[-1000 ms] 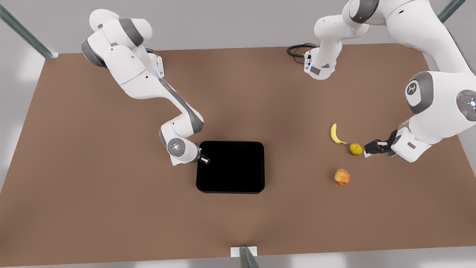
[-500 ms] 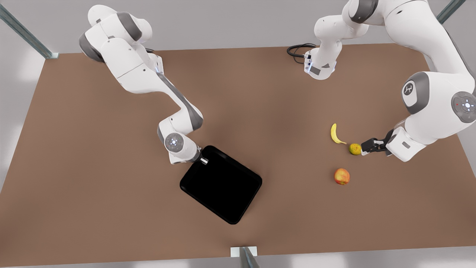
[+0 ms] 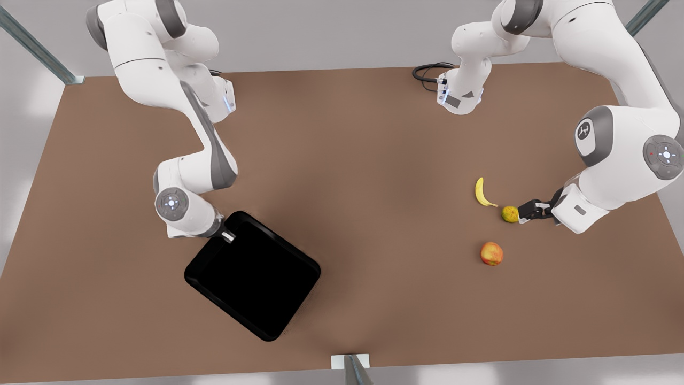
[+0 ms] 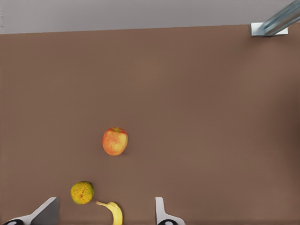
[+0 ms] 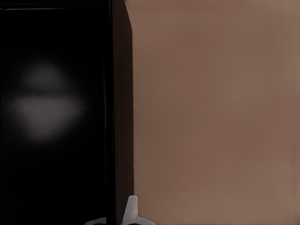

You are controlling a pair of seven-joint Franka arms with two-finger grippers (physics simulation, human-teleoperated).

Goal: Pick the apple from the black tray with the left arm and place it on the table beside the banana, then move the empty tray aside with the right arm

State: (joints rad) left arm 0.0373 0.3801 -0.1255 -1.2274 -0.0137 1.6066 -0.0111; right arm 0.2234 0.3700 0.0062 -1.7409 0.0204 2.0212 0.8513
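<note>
Right gripper (image 3: 228, 236), lower left of the front view, is clamped on the rim of the glossy black rectangular tray (image 3: 252, 283), which sits skewed for dragging aside. Small red-orange apple (image 3: 491, 253) rests on the matte brown table (image 3: 363, 149), right of centre, near the curved yellow banana (image 3: 482, 192). Left gripper (image 3: 525, 212) hangs spread wide beside the round yellow-green fruit (image 3: 510, 214), empty.

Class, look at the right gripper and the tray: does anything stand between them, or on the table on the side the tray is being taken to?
Nothing visible does. The right gripper grips the tray by its rim, and the table around it is bare brown surface.
</note>
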